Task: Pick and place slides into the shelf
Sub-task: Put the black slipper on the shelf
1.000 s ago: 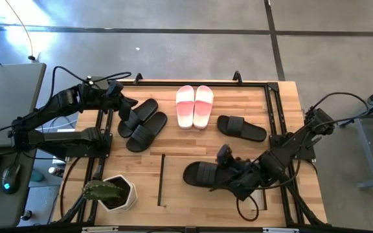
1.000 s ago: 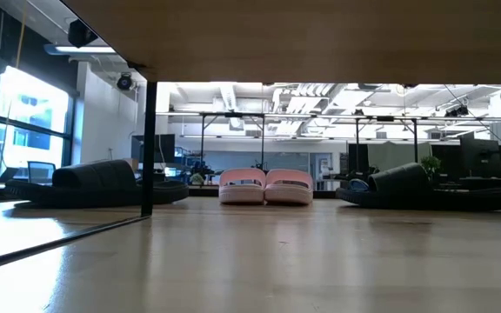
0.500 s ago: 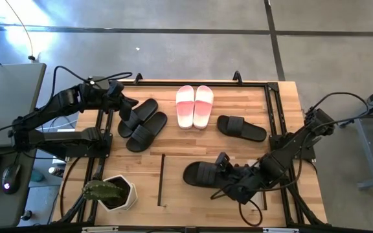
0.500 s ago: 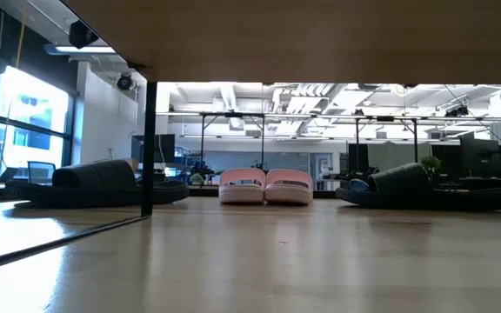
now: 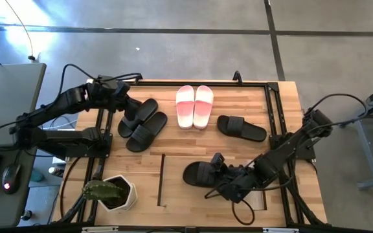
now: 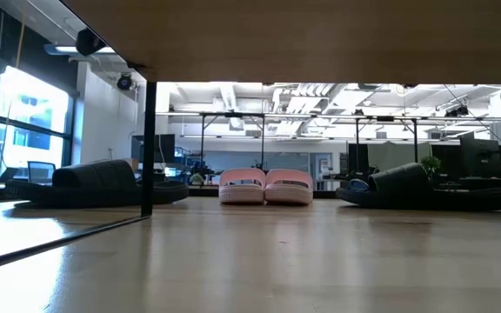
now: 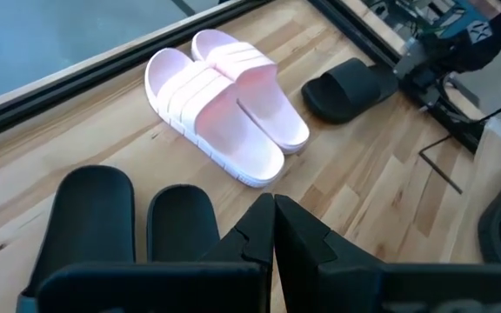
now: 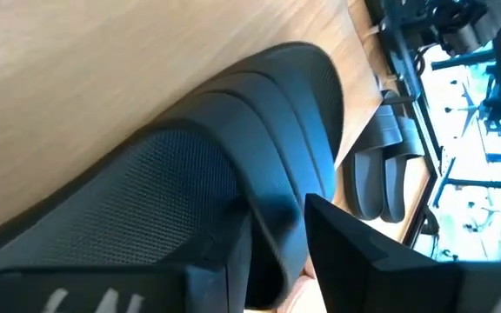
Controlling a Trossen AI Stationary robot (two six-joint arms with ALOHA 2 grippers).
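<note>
The right gripper (image 5: pixel 220 178) sits low and right of centre in the high view, its fingers (image 8: pixel 337 252) part open around the strap edge of a black slide (image 5: pixel 203 173) that lies on the table (image 5: pixel 173 145). In the right wrist view the strap fills the frame, with one finger on either side of its edge.

The left gripper (image 5: pixel 129 103) is at the upper left, pressed shut with nothing in it, poised just above the black pair (image 5: pixel 141 123). In its wrist view that pair (image 7: pixel 129 217) lies to the left of the fingers.

Outward from there, the pink pair (image 5: pixel 195 105) rests side by side at the top centre. The single black slide (image 5: pixel 241 127) lies to their right, well apart from the one at the right gripper. A potted cactus (image 5: pixel 112 193) stands at the lower left.

To do this step well, I judge the grip should be firm on the strap. A soft slide will probably sag and swing from one edge, so the lift ought to be slow and high enough to clear the table before carrying. The shelf itself is not clear from above; the low view looks out from under a wooden panel with a dark upright (image 6: pixel 147 148), which may be it, so the target should be confirmed first.

The table is pale wood planks in a black frame. Beyond is grey concrete floor, and the low view shows an open workshop with windows at left.
</note>
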